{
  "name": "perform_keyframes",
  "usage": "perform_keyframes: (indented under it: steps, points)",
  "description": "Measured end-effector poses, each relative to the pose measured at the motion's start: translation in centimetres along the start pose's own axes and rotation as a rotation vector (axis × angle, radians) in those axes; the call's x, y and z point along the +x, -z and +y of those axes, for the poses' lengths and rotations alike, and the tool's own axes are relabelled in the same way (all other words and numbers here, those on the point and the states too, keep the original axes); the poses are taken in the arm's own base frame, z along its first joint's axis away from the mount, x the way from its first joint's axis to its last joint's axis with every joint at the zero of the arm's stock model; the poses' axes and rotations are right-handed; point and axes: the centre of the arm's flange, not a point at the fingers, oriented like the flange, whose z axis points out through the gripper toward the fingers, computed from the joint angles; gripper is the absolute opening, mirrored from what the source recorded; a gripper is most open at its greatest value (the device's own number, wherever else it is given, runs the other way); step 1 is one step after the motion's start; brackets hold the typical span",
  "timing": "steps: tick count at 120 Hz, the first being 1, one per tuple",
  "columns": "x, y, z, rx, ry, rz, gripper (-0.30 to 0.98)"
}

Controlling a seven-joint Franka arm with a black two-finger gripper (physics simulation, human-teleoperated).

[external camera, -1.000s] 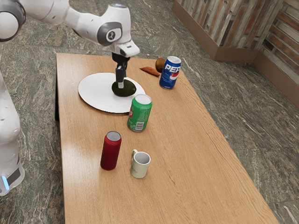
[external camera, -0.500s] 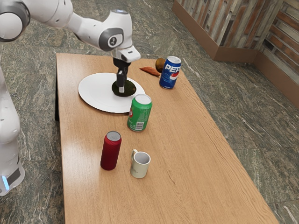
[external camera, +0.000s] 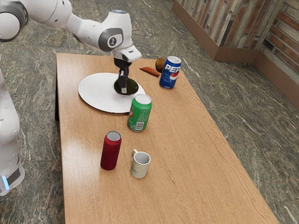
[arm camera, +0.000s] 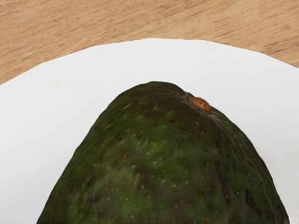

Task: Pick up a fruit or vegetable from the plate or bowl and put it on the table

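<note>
Plate (external camera: 96, 93) first, at the exterior view's left: smooth, white, round and shallow. Next comes the red can (external camera: 110, 151), slim glossy metal, upright and out of my way. Now my gripper (external camera: 124, 88), pinching the avocado (external camera: 131, 87) from its sides; the fruit looks just lifted, above the plate. Firm, even pressure suits this pebbly, dark green skin, tapering to a brown woody stem (arm camera: 200, 104); straight up first, I'd say, well over the rim, no twisting, since that egg shape could slip. Right beside the plate stands the green can (external camera: 139, 114), a cylinder I could knock, so high past it, then low and gentle onto the wood grain of the table (external camera: 187, 163). Then the cream mug (external camera: 140, 165), the rust-coloured pointed thing (external camera: 150, 71), a brown roundish one (external camera: 160, 64), and the shiny blue can (external camera: 169, 77).
</note>
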Motion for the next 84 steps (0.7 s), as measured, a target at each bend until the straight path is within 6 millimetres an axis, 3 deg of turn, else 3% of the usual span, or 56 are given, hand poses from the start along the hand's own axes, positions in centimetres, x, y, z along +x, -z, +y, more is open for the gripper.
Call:
perform_keyframes:
  steps: [5, 13, 22, 29, 35, 41, 61, 74, 84]
  points:
    - [1.4, 2.1, 0.7, 0.027, -0.026, 0.038, 0.36]
    - [5.7, 7.5, 3.5, 0.087, -0.116, 0.135, 0.34]
    - [14.5, 15.1, 8.0, 0.167, -0.267, 0.269, 0.35]
    - [22.4, 17.8, 12.5, 0.18, -0.387, 0.34, 0.38]
    - [27.7, 15.8, 16.1, 0.129, -0.466, 0.352, 0.38]
    - [30.0, 13.1, 19.8, 0.068, -0.523, 0.335, 0.36]
    - [31.8, 5.6, 28.1, -0.079, -0.618, 0.248, 0.37]
    - [34.7, 1.0, 33.9, -0.148, -0.691, 0.229, 0.37]
    - [35.1, -2.0, 37.2, -0.175, -0.721, 0.202, 0.37]
